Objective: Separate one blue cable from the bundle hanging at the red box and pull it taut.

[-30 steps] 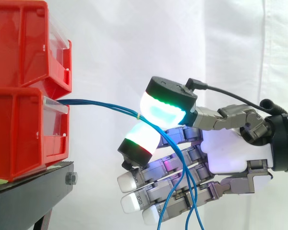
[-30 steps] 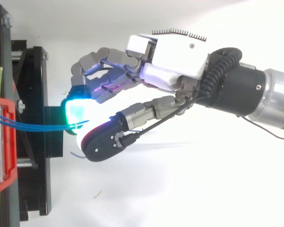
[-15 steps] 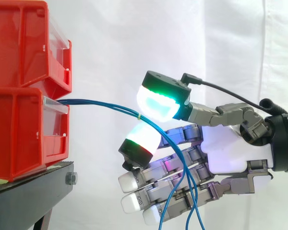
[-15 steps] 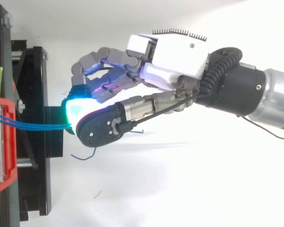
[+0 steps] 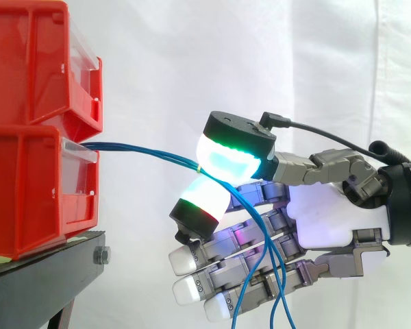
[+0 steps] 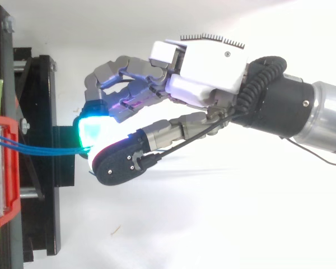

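Observation:
Several thin blue cables point(image 5: 144, 152) leave the front of the lower red bin point(image 5: 27, 192) and run right, sagging slightly, to a small yellow tie point(image 5: 198, 166). Just past the tie they pass between the green-glowing thumb pad point(image 5: 233, 156) and a white-and-red finger pad point(image 5: 202, 200) of my hand point(image 5: 329, 219), which press together on them. I cannot tell how many strands lie in the pinch. Behind it the cables hang loosely down across the other curled fingers. From above, the hand point(image 6: 213, 61) reaches left toward the bin point(image 6: 3, 168), and the cables point(image 6: 39, 148) span the gap.
A second red bin point(image 5: 34, 62) is stacked on the lower one. Both rest on a black stand point(image 5: 48, 281) whose edge juts toward the hand point(image 6: 61, 157). A white curtain hangs behind and a white floor lies below.
Half a second ago the thumb pad had lifted off the cables; it has now come back down and presses them against the finger pad again. The bins and cable run are unchanged.

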Motion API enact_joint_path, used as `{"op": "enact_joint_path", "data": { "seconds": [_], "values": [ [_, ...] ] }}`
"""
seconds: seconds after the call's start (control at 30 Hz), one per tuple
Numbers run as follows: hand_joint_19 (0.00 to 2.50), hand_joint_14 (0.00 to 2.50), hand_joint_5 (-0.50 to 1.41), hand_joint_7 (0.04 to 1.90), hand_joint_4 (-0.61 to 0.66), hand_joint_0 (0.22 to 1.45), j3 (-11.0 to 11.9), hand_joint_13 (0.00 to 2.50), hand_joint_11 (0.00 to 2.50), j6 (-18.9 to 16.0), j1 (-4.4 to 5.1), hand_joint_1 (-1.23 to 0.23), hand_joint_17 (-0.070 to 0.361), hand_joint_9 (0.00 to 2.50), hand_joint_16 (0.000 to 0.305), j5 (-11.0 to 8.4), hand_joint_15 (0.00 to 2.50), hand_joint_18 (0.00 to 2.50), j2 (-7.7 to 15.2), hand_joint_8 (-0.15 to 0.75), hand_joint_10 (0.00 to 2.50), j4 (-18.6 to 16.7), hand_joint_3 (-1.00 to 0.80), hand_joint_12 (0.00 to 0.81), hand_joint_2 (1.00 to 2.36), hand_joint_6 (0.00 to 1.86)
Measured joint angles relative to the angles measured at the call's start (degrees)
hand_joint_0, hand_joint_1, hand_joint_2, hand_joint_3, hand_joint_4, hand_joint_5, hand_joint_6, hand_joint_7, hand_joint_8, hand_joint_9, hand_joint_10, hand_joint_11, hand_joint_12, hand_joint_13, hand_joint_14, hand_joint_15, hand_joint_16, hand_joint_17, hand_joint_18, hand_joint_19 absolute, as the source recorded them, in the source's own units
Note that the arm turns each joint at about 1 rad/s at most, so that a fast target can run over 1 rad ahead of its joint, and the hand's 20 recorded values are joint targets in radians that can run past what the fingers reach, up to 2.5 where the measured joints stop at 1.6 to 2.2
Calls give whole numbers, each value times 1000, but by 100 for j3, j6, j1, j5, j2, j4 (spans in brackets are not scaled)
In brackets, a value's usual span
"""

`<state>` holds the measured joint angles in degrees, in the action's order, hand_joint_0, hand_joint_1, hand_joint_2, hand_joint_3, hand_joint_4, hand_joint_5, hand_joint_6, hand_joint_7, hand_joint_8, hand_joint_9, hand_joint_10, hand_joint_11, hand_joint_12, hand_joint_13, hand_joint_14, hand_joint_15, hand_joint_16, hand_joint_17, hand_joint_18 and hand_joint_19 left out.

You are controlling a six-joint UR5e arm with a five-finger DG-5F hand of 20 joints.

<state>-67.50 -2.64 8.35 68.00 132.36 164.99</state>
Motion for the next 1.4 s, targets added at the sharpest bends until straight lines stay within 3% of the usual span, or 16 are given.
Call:
{"op": "enact_joint_path", "data": {
  "seconds": [0.1,0.2,0.5,0.93,1.03,1.2,1.4],
  "values": [
    [241,12,-191,1200,-30,776,0,650,560,-1,1,-949,83,668,37,-3,289,616,0,243,17,-1,-500,321,1000,899],
    [214,11,-187,1166,-7,791,0,657,554,-1,6,-923,81,676,36,-2,281,636,0,240,16,-1,-500,316,1000,904],
    [216,12,-170,1133,148,704,-4,662,565,0,6,-907,80,685,36,2,289,644,0,241,17,-2,-500,313,1000,906],
    [238,12,-147,1227,133,610,-9,673,583,0,9,-981,79,721,35,3,302,643,0,246,19,-1,-500,312,1000,899],
    [249,12,-135,1178,94,528,-9,684,567,0,13,-911,84,744,37,3,303,658,0,259,19,-1,-500,321,1000,893],
    [246,12,-133,1212,114,495,-9,689,565,0,12,-825,91,756,40,3,300,668,0,272,18,-1,-500,337,1000,856],
    [268,12,-134,1219,119,527,-10,677,563,0,18,-767,87,746,39,3,305,651,0,265,19,-1,-500,332,1000,837]
  ]
}}
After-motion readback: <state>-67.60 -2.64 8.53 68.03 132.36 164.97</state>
